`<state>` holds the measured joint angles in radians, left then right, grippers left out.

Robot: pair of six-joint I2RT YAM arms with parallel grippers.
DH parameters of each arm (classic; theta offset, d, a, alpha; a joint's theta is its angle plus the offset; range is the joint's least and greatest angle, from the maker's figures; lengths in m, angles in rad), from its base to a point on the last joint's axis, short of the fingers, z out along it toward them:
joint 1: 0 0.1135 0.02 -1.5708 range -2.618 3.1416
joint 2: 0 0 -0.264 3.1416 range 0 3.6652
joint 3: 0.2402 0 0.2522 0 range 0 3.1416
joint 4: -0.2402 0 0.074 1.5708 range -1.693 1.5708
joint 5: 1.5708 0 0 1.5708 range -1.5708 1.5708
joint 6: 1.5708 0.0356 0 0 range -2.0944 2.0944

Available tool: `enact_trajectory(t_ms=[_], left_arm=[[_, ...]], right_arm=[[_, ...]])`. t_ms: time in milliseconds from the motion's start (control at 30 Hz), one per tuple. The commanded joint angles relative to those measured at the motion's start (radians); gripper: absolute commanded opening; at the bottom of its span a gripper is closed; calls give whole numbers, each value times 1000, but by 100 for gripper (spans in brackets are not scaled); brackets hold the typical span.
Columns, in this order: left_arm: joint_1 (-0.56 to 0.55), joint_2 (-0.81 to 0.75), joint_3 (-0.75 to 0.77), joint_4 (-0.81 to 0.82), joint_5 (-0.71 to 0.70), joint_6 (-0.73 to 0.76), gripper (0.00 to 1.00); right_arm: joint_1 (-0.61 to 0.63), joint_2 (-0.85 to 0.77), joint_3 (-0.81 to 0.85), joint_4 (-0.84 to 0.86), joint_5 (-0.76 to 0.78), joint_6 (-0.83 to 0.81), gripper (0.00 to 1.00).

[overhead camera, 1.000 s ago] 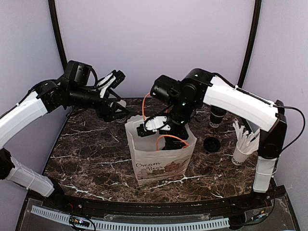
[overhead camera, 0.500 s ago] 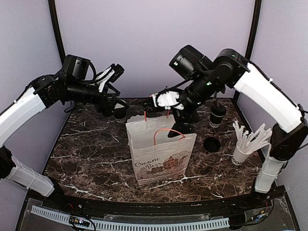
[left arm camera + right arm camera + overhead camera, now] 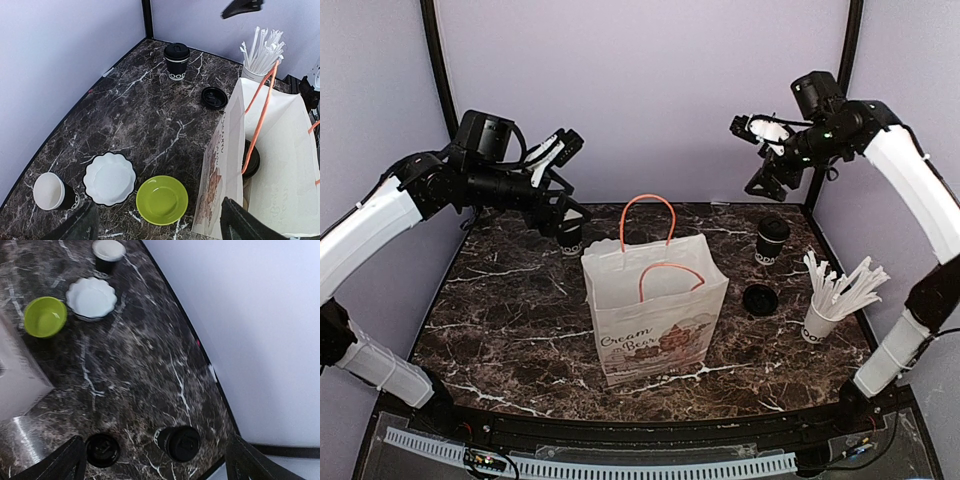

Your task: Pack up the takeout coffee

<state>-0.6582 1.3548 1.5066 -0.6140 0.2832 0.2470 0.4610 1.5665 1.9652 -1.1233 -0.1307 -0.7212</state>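
Count: 1 paper bag (image 3: 655,320). 1 lidded black cup (image 3: 772,240) standing outside it. 1 dark round-topped item (image 3: 251,160) inside the bag, can't tell what it is. 1 loose black lid (image 3: 759,298). 1 lidless black cup (image 3: 50,191). 1 white scalloped plate (image 3: 109,178). 1 green bowl (image 3: 162,199). 1 white cup of sticks (image 3: 817,322), sticks too bunched to count.

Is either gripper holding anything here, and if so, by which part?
Nothing is held. The left gripper and the right gripper are both open, with nothing between their fingers.
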Motion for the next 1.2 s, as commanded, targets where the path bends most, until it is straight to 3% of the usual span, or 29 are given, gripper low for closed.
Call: enact_trajectory(t_ms=[0, 100, 233, 800, 1167], left_arm=[[5, 6, 39, 30, -56, -28, 86], [5, 12, 37, 24, -74, -36, 85], [5, 13, 19, 29, -55, -35, 85], [5, 27, -15, 35, -42, -33, 85], [5, 28, -27, 36, -35, -40, 85]], right_arm=[[-192, 220, 91, 5, -14, 128, 94], [-267, 367, 212, -82, -26, 192, 93], [-303, 447, 190, -88, 21, 215, 96], [-349, 588, 162, -92, 50, 226, 96], [-370, 643, 200, -99, 31, 223, 86]])
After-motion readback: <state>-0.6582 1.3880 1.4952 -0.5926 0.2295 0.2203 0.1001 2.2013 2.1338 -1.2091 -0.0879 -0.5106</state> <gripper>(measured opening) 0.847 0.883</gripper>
